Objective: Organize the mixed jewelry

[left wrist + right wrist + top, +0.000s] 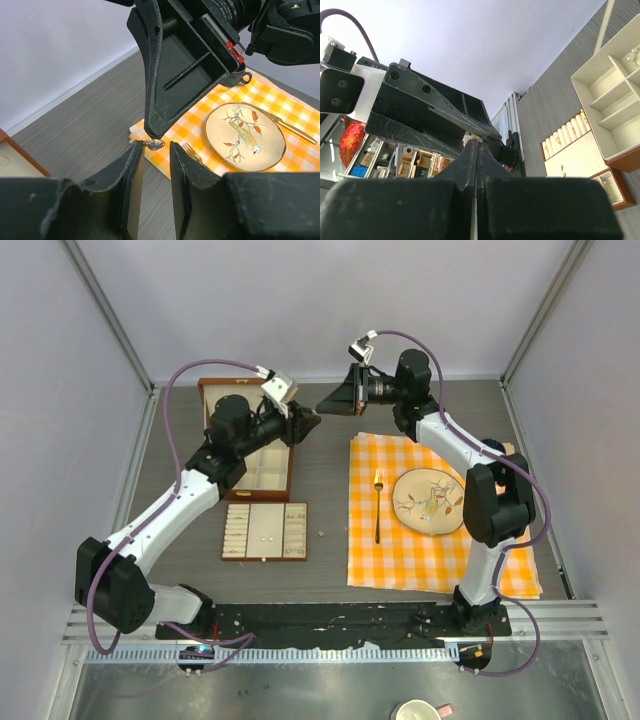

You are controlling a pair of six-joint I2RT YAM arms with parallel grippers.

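While my tips meet in open air just right of the wooden jewelry box [291, 476], my right gripper [478, 145] pinches a small metal ring [154, 144]; my left gripper [156, 150] holds its scuffed black jaws apart on either side of it.

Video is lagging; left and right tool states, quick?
Left tool: open, the ring at its fingertips.
Right tool: closed, pinching the ring.

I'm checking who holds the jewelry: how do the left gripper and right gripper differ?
The right gripper is shut on a small jewelry piece; the left gripper is open, its fingers either side of that piece. Seen from above, the right gripper points left, the left gripper right. Both hang above the table, tip to tip.
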